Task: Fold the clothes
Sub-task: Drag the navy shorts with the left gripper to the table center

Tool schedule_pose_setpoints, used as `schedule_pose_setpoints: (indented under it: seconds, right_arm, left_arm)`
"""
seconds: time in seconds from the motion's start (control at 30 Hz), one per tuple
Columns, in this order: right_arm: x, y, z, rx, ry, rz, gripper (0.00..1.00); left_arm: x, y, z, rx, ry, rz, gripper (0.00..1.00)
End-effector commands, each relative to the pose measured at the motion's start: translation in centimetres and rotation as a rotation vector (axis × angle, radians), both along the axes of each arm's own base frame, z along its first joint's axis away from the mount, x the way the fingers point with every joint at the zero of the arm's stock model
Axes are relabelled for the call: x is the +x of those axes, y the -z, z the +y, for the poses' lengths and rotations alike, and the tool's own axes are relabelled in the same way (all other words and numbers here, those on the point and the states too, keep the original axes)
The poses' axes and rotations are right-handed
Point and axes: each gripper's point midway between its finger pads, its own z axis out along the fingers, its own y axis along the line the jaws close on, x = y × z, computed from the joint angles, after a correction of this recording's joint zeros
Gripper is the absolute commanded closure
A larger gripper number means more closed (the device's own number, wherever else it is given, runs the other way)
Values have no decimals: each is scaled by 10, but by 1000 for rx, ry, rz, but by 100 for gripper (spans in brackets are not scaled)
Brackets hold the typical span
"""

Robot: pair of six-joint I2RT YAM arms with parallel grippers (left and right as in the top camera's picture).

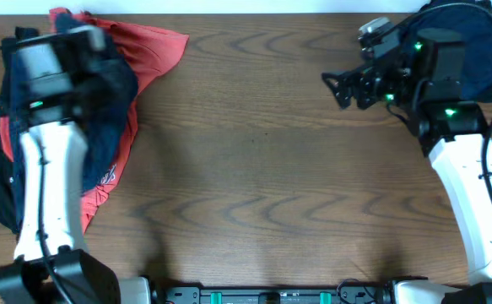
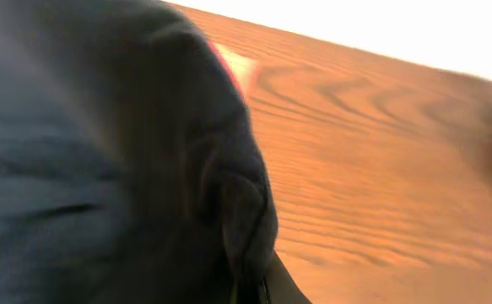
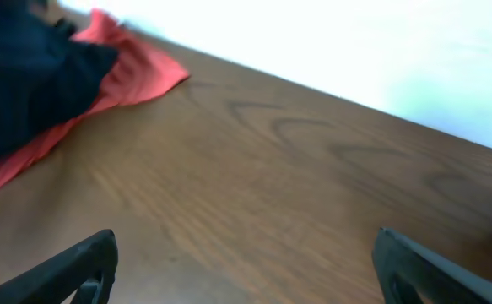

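Right gripper (image 3: 241, 253) hangs empty, fingers spread wide, over the bare table (image 1: 262, 169). Farther off, the left gripper (image 1: 72, 42) is high above the table, with the dark garment (image 2: 102, 169) hanging from it over the red garment (image 1: 157, 46). Likely step: separating one piece, which next needs spreading flat mid-table.

No word, brand, number or sign can be read in any of the views. The only thing that looks like print is a small white mark (image 1: 108, 177) on the red garment (image 1: 157, 46), at the left of the overhead frame, low on the cloth. It is too small and blurred to tell whether it is letters or a figure. Both wrist views are too blurred to show any lettering.
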Motion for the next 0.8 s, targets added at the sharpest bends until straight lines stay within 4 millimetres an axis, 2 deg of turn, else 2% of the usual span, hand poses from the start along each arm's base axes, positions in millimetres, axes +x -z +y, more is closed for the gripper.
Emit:
schedule_pose_setpoints:
  seconds: [0.0, 0.13, 0.23, 0.4, 0.5, 0.63, 0.77]
  right_arm:
    - [12, -7, -36, 81, 136, 26, 6]
    - [20, -12, -80, 144, 266, 28, 4]
    - [19, -14, -104, 159, 304, 26, 4]
    - [13, -12, -133, 187, 346, 40, 4]
    - [11, -12, -146, 195, 372, 42, 4]
    - [10, -12, -152, 200, 379, 41, 3]
    - [10, -12, -151, 200, 379, 42, 2]
  left_arm:
    - [4, 5, -68, -44, 145, 13, 94]
    - [6, 24, -140, -67, 281, 32, 94]
    - [8, 40, -194, -107, 352, 40, 94]
    - [-1, 72, -273, -145, 471, 54, 94]
    - [-10, 91, -312, -168, 524, 65, 94]
    - [-22, 101, -342, -181, 573, 67, 94]
    - [-25, 91, -347, -195, 580, 49, 91]
